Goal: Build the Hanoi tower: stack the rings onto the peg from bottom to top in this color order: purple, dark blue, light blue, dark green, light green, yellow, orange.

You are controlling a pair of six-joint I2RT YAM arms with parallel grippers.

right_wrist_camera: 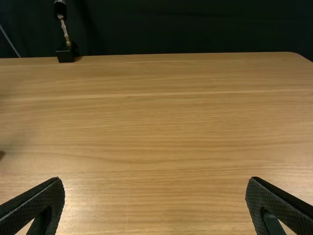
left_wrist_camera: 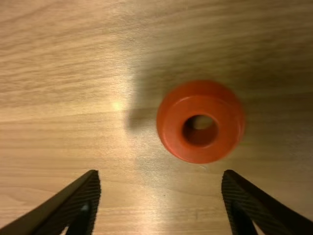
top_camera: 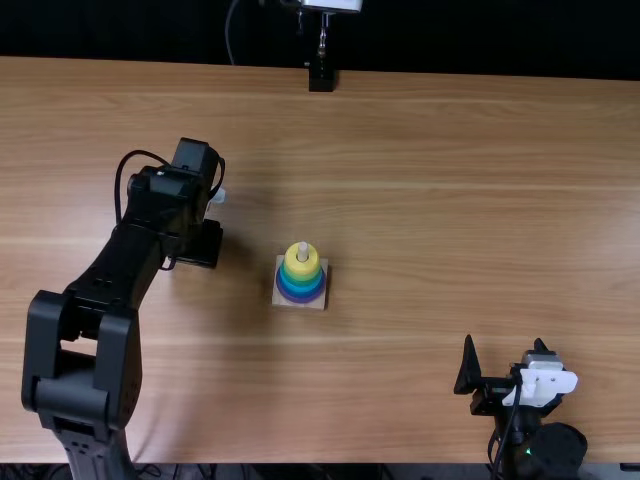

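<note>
Left gripper (top_camera: pixel 205 243) over the light brown wooden table (top_camera: pixel 420 200), jaws spread, holding nothing; orange plastic ring (left_wrist_camera: pixel 201 152) flat on the table, near its fingertips; colored ring stack, yellow uppermost (top_camera: pixel 302 270), on the peg (top_camera: pixel 303 252); right gripper (top_camera: pixel 504 342) at the near edge, jaws wide apart, nothing between.

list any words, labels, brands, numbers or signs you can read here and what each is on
None that can be read.
Square base, stacked rings, orange ring: no lettering or numbers seen.
Table: wood grain, no sign seen.
Left arm and right arm: any print there is too small to read.
</note>
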